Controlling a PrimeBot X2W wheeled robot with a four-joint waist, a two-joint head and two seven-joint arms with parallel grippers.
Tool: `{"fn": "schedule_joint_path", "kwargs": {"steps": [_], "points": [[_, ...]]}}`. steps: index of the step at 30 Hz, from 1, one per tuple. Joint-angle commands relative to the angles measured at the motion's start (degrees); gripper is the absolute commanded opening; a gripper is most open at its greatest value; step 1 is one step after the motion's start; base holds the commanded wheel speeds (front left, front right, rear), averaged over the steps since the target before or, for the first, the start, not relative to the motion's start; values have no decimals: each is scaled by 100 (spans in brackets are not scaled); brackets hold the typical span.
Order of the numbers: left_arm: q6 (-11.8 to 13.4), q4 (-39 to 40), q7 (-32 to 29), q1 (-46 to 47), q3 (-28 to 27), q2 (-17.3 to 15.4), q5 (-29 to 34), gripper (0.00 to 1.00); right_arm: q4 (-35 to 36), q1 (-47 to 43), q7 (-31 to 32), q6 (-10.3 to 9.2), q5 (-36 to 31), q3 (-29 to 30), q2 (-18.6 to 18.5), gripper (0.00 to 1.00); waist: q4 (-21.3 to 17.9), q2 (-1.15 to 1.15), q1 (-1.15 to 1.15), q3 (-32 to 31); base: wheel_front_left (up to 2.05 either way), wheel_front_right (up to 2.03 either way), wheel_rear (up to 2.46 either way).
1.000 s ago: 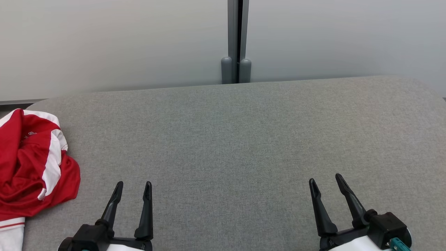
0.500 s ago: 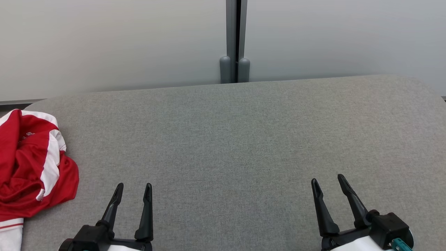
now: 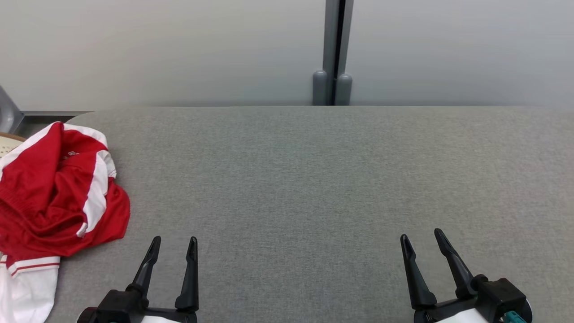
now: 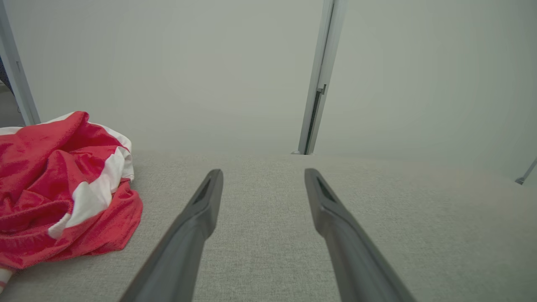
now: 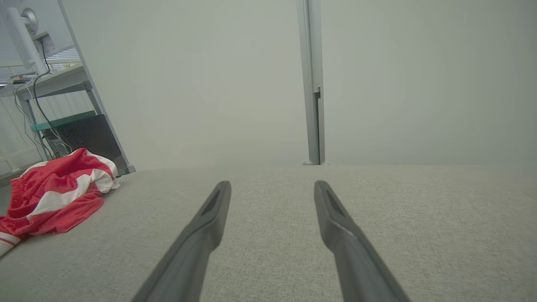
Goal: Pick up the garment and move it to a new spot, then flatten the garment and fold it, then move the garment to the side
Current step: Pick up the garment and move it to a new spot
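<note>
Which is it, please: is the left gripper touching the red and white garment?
Apart: head view shows bare grey surface between left gripper and garment.

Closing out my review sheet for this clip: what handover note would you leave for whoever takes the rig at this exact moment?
Left gripper: open, empty, low over the near edge of the grey table.
Right gripper: open, empty, at the near right.
Garment: red and white, crumpled in a heap at the table's left end, beside the left gripper and apart from both.
Done: nothing that shows; the garment is not gripped.
Left: pick it up, move it to a new spot, flatten, fold, set aside. The left gripper looks best placed to start.
</note>
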State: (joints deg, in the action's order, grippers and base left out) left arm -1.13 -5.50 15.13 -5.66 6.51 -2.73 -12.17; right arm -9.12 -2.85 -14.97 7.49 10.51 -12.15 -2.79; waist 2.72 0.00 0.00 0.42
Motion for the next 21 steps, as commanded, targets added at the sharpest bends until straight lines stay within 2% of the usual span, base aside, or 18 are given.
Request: {"fn": "schedule_joint_path", "kwargs": {"steps": [1,21], "points": [[14,-8,2,-24,-9,-27,34,100,4,-53,-34,0,-16,-9,-18,100,172,0,0,3,0,0,0],[94,10,2,-204,-21,-26,57,100,13,-112,-26,0,10,-84,-17,100,2039,0,0,5,0,0,0]]}}
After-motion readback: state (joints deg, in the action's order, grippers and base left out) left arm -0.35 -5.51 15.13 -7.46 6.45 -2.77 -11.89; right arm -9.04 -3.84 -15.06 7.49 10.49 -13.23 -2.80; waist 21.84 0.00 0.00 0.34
